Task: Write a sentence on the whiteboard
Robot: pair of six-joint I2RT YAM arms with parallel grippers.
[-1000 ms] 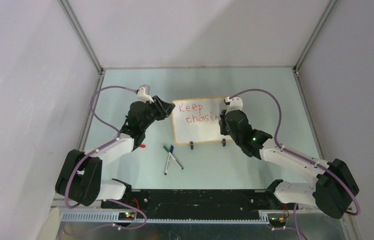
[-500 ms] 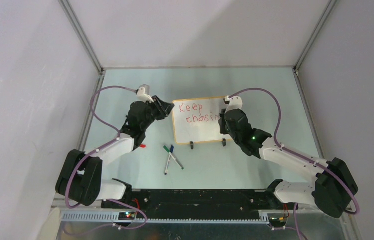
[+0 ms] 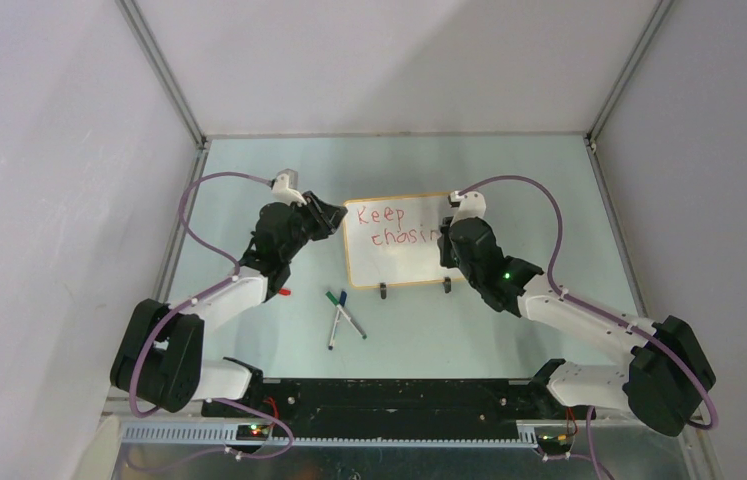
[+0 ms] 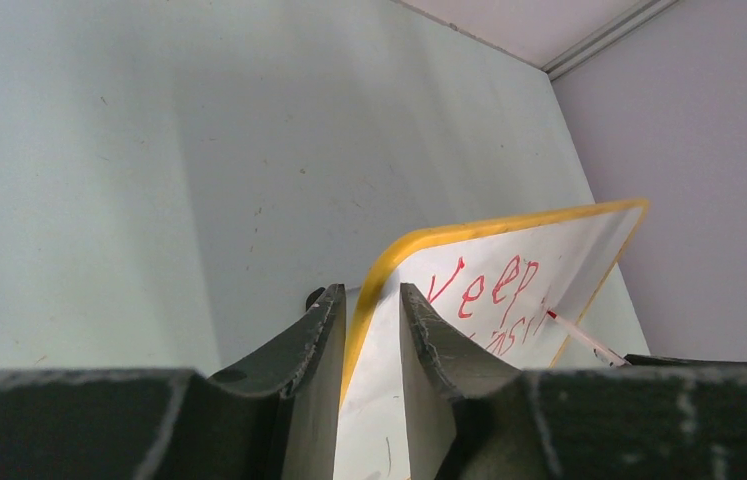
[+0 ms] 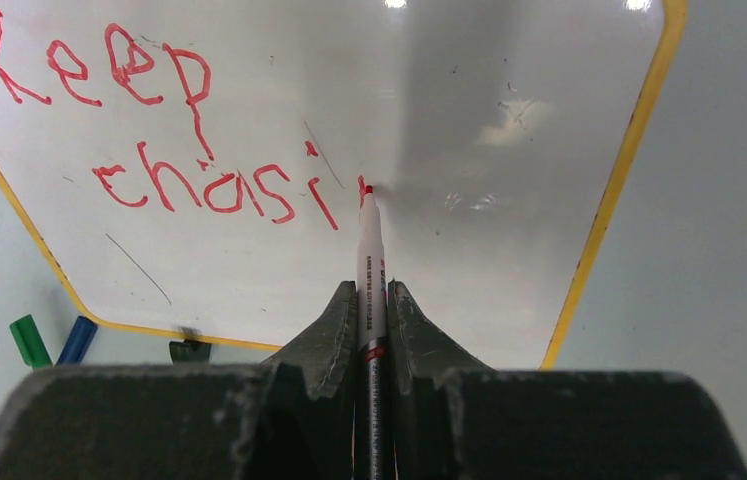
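Left hand point(image 4: 371, 296) astride whiteboard point(image 4: 569, 250) edge

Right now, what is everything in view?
table: one, pale green, under everything
whiteboard: one, white with orange frame, mid-table
writing: two lines, red, "Keep chasi", board's upper left
red marker: one, tip at the board after "chasi"
loose markers: two, green-capped and blue-capped, crossed in front of the board
small red item: one, left of the loose markers
left gripper: black, astride the board's left edge
right gripper: black, shut on the red marker
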